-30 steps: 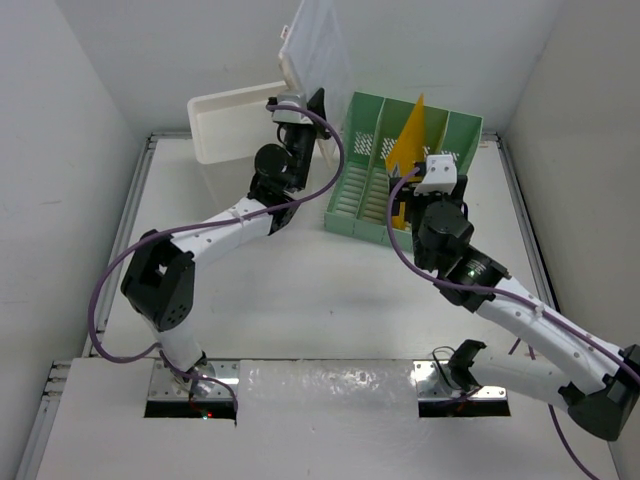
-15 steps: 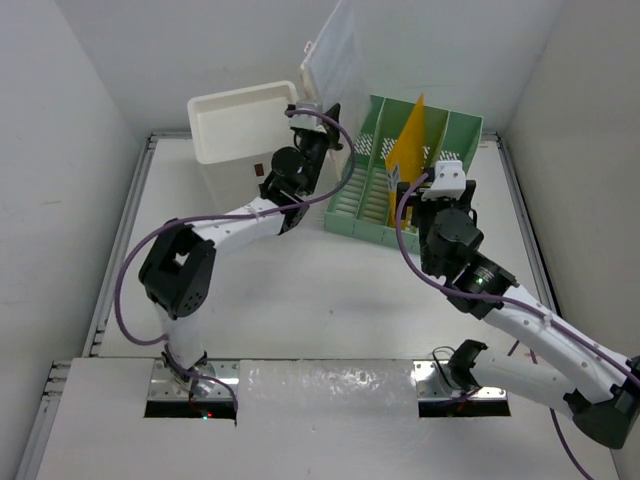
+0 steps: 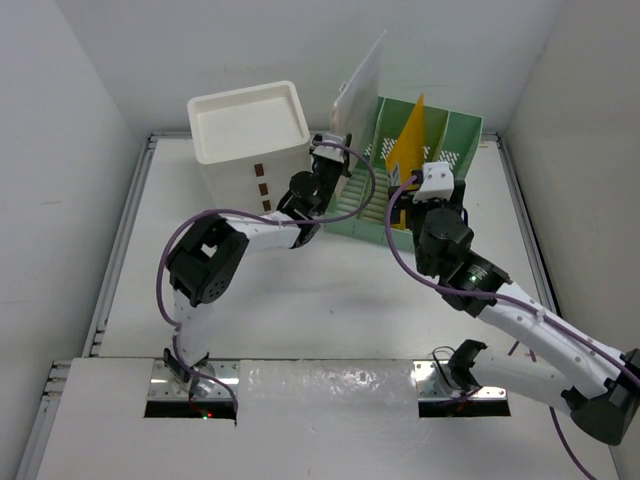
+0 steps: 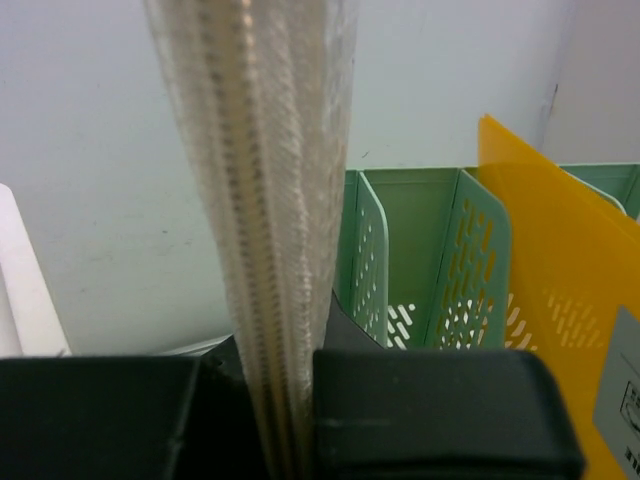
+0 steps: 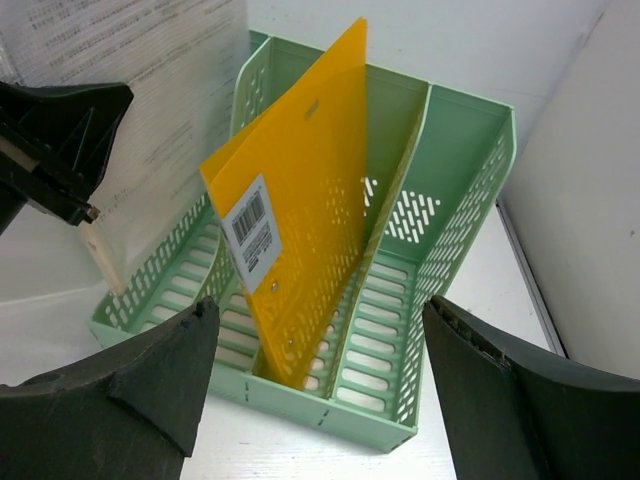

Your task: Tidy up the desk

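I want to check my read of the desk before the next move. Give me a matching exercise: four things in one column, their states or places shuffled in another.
Things:
1. clear folder
2. yellow folder
3. white drawer box
4. right tool

States:
A. open, facing the green rack
B. pinched in the left tool
C. on the far left part of the desk
D. standing in the green rack

Pairs: 1-B, 2-D, 3-C, 4-A

A white barcode sticker (image 5: 255, 232) sits on the yellow plastic folder (image 5: 320, 150) at frame centre, its print too small to read. Faint printed lines on the translucent plastic sheet (image 5: 150, 60), upper left, are illegible.
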Controlling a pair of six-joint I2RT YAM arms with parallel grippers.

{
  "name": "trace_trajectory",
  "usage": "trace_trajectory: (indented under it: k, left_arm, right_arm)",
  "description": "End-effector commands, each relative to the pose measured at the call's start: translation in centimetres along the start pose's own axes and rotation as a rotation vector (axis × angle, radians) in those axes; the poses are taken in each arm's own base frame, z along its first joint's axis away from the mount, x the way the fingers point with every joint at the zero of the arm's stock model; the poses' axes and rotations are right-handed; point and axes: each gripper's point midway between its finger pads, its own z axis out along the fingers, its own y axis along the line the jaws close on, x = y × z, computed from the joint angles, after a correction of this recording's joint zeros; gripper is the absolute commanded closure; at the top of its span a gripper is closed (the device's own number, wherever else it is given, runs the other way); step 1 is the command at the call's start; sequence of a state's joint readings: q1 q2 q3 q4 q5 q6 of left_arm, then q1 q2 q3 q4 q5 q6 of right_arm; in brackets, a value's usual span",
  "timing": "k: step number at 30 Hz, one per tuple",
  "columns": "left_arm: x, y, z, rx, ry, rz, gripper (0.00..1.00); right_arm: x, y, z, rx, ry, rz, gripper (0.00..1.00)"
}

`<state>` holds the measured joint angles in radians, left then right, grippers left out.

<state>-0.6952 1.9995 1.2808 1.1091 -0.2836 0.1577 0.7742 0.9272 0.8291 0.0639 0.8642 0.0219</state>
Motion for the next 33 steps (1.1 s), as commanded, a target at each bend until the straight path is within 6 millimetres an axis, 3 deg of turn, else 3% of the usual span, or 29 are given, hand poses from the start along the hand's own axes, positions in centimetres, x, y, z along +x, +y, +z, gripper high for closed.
trace_trajectory:
  k: [1,6,9,11,12,13,15,16,17,20,21,22,24,25,26,28,29,30,31,32,33]
  left_arm:
    - [-3.7,-0.5,0.3,0.021,-0.151,-0.03,1.0]
    - [-0.9,-0.9,0.9,0.05,-0.079,-0.091,0.92]
    - [1.0,-0.8,0.6,0.077,-0.031,-0.081,0.81]
    - [1.3,-0.8,0.0,0.086,-0.024,-0.066,0.73]
    - [1.0,-0.8,-0.1,0.091,-0.029,-0.065,0.66]
    - [0.1,-0.7,-0.1,0.092,-0.041,-0.068,0.49]
    - [-0.3,-0.6,-0.1,0.09,-0.026,-0.079,0.34]
    - [-1.4,-0.3,0.0,0.085,-0.034,-0.086,0.22]
    - [-2.2,-0.1,0.2,0.082,-0.04,-0.1,0.2]
    - [-4.6,1.1,0.4,0.057,-0.039,-0.118,0.0]
    - [-5.4,1.4,0.5,0.053,-0.04,-0.123,0.0]
    - [-7.9,1.8,0.5,0.049,-0.067,-0.137,0.0]
    - [-9.3,2.5,0.4,0.047,-0.035,-0.125,0.01]
    - [-12.5,2.7,0.2,0.055,-0.067,-0.129,0.0]
    - [-12.5,2.8,-0.1,0.06,-0.016,-0.148,0.0]
    - [-17.1,3.3,-0.4,0.104,-0.037,-0.155,0.0]
    - [-16.4,3.3,-1.0,0.128,0.05,-0.141,0.0]
    - [-18.3,4.4,-1.4,0.132,0.054,-0.131,0.0]
    - [-20.5,3.9,-1.6,0.204,0.056,-0.119,0.0]
    - [-19.2,5.0,-2.5,0.221,0.157,-0.089,0.0]
    - [-20.8,5.3,-3.4,0.251,0.164,-0.041,0.0]
  right_arm:
    - [0.2,0.6,0.2,-0.024,0.0,-0.013,0.19]
    - [0.4,0.4,-0.1,-0.029,-0.001,-0.008,0.18]
    - [0.4,0.0,-0.5,-0.03,-0.005,0.009,0.18]
    - [0.7,-0.3,-0.7,-0.027,-0.004,0.009,0.18]
    - [0.7,-0.4,-0.8,-0.024,-0.006,0.009,0.17]
    - [0.9,-0.5,-0.8,-0.021,-0.002,0.005,0.16]
    - [1.1,-0.4,-0.8,-0.025,0.005,0.0,0.15]
    - [1.4,-0.2,-0.8,-0.034,0.018,-0.011,0.14]
    - [1.3,0.0,-0.8,-0.039,0.022,-0.005,0.13]
    - [1.9,-0.1,-0.9,-0.033,0.07,-0.008,0.11]
    - [2.1,-0.3,-1.0,-0.018,0.081,-0.012,0.1]
    - [2.5,-0.8,-1.1,0.006,0.109,-0.024,0.1]
    - [2.9,-1.5,-1.4,0.035,0.141,-0.042,0.08]
    - [3.5,-2.0,-1.6,0.056,0.171,-0.056,0.08]
    - [3.8,-2.2,-1.8,0.063,0.181,-0.056,0.07]
    - [4.8,-2.6,-2.4,0.067,0.2,-0.039,0.05]
    - [5.1,-2.4,-2.6,0.048,0.207,-0.028,0.04]
    - [5.9,-2.5,-3.0,0.039,0.23,-0.037,0.03]
    - [6.3,-2.5,-3.2,0.034,0.246,-0.019,0.03]
    - [6.7,-2.7,-3.5,0.03,0.269,-0.023,0.03]
    - [8.0,-3.2,-4.2,0.03,0.328,-0.071,0.02]
